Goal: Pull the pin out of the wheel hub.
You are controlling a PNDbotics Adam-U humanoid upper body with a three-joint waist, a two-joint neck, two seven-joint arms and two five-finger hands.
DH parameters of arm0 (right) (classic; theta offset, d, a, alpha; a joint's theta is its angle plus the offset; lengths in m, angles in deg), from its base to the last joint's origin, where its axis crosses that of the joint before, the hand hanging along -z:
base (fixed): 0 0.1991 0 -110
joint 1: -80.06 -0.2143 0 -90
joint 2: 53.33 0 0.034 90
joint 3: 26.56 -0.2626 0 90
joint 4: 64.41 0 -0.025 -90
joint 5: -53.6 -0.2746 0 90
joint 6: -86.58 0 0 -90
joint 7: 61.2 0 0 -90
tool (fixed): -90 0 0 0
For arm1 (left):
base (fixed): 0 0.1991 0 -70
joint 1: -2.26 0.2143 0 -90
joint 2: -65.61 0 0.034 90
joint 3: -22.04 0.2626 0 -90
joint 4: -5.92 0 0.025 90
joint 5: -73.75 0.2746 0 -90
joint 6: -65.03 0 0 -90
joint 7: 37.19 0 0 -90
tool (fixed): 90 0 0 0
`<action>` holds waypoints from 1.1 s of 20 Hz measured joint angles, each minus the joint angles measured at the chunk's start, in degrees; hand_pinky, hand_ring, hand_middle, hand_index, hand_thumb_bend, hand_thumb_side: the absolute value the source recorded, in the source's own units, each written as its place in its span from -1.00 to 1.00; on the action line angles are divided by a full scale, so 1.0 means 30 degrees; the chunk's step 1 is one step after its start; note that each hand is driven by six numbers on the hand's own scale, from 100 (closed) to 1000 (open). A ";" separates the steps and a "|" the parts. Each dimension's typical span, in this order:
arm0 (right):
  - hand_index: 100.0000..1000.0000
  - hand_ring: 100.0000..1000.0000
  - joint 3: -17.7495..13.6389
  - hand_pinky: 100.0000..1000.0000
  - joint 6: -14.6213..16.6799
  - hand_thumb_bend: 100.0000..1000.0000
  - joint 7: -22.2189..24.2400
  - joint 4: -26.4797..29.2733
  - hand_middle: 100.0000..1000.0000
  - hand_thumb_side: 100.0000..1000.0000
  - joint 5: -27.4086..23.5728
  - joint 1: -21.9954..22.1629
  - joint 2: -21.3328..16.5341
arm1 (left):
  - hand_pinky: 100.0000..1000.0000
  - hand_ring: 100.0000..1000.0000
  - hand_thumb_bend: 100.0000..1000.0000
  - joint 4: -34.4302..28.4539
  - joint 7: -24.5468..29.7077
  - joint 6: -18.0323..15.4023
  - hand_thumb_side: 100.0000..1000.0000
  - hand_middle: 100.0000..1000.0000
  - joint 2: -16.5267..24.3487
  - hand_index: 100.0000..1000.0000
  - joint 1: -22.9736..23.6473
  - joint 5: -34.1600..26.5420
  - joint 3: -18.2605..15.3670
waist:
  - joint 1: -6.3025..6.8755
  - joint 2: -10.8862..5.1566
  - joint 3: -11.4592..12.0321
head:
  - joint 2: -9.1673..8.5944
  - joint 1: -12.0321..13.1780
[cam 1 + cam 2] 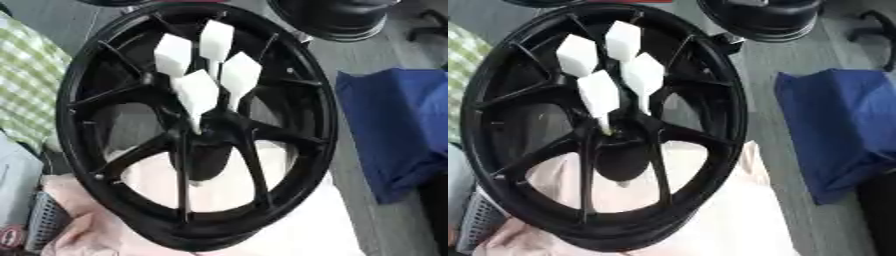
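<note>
Moving: no hand in view, so its state can't be told.
Wheel point(197, 125): black, lying flat.
Pins point(598, 95): white, four, seated at hub.
Next: reach, pinch one.

Black wheel hub point(289, 90); white pins point(198, 92)

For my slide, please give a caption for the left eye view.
Black wheel hub with four white pins at its centre; no robot hand in view.
</note>
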 measured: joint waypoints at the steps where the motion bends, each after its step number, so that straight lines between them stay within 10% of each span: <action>1: 0.58 0.66 0.0172 0.70 0.0069 -0.64 0.0233 0.0049 0.40 -0.40 -0.0001 -0.0132 0.0000 | 0.34 0.47 -0.47 -0.0001 0.0014 0.0008 0.38 0.14 0.0004 0.30 -0.0001 0.0004 0.0001 | -0.0002 0.0020 -0.0012 | -0.0046 -0.0046; 22: 0.65 0.65 0.4810 0.70 0.1102 -0.56 0.3605 -0.2094 0.42 -0.58 0.0250 -0.4832 0.2708 | 0.34 0.47 -0.48 -0.0004 0.0171 0.0098 0.40 0.14 0.0158 0.30 -0.0029 -0.0002 0.0118 | 0.0002 0.0133 -0.0026 | -0.0146 -0.0135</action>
